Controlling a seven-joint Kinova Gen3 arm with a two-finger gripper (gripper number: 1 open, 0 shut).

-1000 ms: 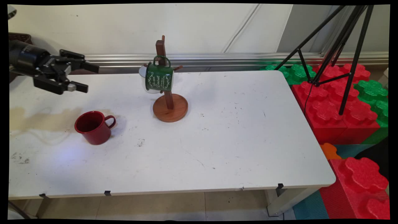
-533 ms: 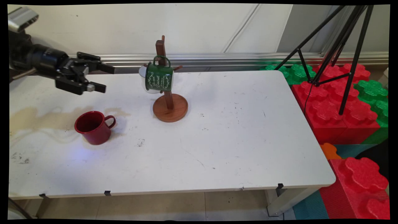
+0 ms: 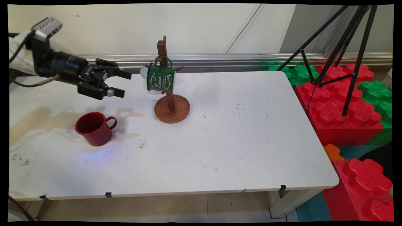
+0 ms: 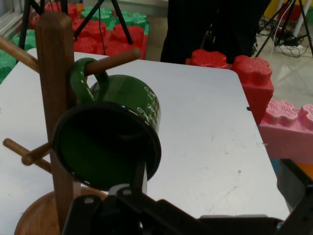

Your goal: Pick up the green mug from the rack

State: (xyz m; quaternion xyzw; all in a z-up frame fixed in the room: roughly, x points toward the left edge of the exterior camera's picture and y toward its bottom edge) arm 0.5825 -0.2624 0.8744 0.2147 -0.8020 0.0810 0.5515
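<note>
The claw (image 3: 122,83) hangs above the desk (image 3: 238,131) with its two fingers spread apart and nothing between them, pointing sideways at the wooden mug stand (image 3: 169,94) but clear of it. The green mug (image 3: 160,78) hangs by its handle on one of the stand's pegs, so it tilts with its mouth facing the claw; the hand view looks straight into that dark opening (image 4: 100,152). A white mug (image 3: 146,82) hangs on the stand's far side, mostly hidden behind the green one. The red mug (image 3: 93,128) stands upright on the desk below the claw, handle to the right, beside the arm's brownish shadow (image 3: 40,117). Foam blocks (image 3: 339,103) and a tripod (image 3: 345,47) stand off the desk's right end.
</note>
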